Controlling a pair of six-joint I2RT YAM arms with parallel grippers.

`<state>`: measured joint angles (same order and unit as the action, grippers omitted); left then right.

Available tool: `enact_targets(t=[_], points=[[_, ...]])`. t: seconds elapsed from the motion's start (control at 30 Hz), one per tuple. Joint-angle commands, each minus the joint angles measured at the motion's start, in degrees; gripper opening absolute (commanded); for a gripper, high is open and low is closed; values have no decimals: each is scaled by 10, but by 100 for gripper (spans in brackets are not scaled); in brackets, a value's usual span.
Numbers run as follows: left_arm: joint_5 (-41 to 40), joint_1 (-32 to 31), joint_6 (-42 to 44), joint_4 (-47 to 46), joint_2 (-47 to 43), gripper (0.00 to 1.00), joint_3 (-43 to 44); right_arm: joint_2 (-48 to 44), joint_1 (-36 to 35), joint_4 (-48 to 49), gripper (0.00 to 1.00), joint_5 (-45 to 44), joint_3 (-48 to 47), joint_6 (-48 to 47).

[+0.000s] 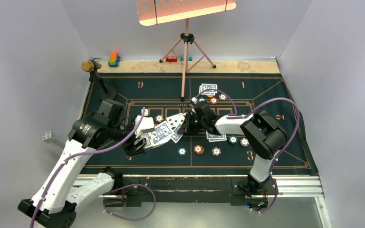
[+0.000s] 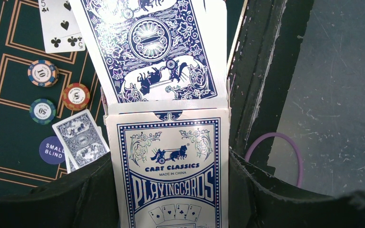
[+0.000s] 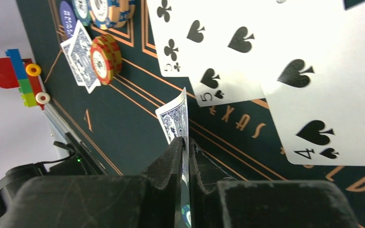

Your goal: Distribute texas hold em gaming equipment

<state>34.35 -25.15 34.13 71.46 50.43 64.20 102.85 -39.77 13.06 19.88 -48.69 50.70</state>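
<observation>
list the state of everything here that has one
card box, open, held by left pincer
deck, sticking out of box, back up
left pincer, shut on card box
right pincer, shut on single card
single card, clamped, blue back showing
spread cards, face up, overlapping
dealt pair, face down

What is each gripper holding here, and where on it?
The left gripper clamps the card box across its sides; right gripper pinches a blue-backed card by one edge.

card box (image 2: pixel 168 175) cut off below (print lost), pinched card (image 3: pixel 175 118) partly hidden between jaws
</observation>
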Motion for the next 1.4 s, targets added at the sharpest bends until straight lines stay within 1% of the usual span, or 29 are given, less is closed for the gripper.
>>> enact_targets(t=[0.0,0.03,0.1,0.17,0.3,0.37,0.47,0.63,0.67,0.77,0.87,0.97,1.1,1.2,1.37], points=[[18,1,10,-9,-7,0,20,-6,-7,-46,20,-32,-9,-20],[19,1,9,-10,-7,0,20,-8,-8,-50,29,-35,-8,-18],[19,1,9,-8,-7,0,21,-17,-10,-62,41,-45,-7,-18],[18,1,9,-8,-8,0,21,-26,-10,-80,47,-55,-11,-23],[18,1,9,-8,-8,0,21,-52,-10,-123,52,-78,-22,-34],[19,2,8,-9,-9,0,21,-68,-11,-159,54,-94,-32,-40],[19,1,8,-7,-8,0,20,-94,-12,-226,54,-124,-47,-46],[20,1,8,-11,-8,0,17,-153,-12,-307,56,-172,-68,-65],[20,1,8,-11,-8,0,16,-170,-12,-316,58,-178,-71,-68],[20,1,7,-12,-9,0,16,-238,-13,-329,67,-183,-79,-77],[19,1,6,-14,-8,0,16,-297,-13,-336,74,-164,-106,-85],[20,1,4,-16,-7,0,17,-329,-13,-330,83,-135,-139,-92],[20,2,3,-17,-6,0,17,-332,-12,-318,88,-54,-181,-101],[20,2,3,-17,-6,0,17,-333,-13,-283,90,8,-184,-85],[18,1,5,-16,-7,0,15,-333,-26,-243,92,45,-179,-71]])
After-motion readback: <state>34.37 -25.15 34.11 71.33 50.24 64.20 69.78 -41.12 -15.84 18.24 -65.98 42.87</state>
